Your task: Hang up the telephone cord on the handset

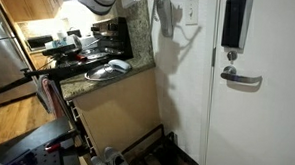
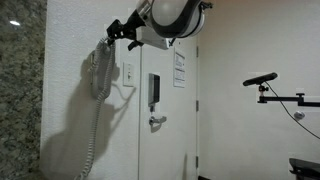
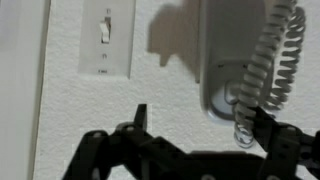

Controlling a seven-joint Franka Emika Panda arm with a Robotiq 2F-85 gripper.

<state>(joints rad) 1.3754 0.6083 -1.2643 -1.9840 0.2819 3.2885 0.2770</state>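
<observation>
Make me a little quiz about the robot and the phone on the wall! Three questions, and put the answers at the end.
1. True or false: the cord is curly like a spring.
2. Pick one. What is on the wall between the phone handset and the door?
A) a clock
B) a light switch
C) a mirror
3. Fill in the missing word: in the wrist view, the fingers of the gripper are wide ____.

Key: 1 true. 2 B. 3 open.
</observation>
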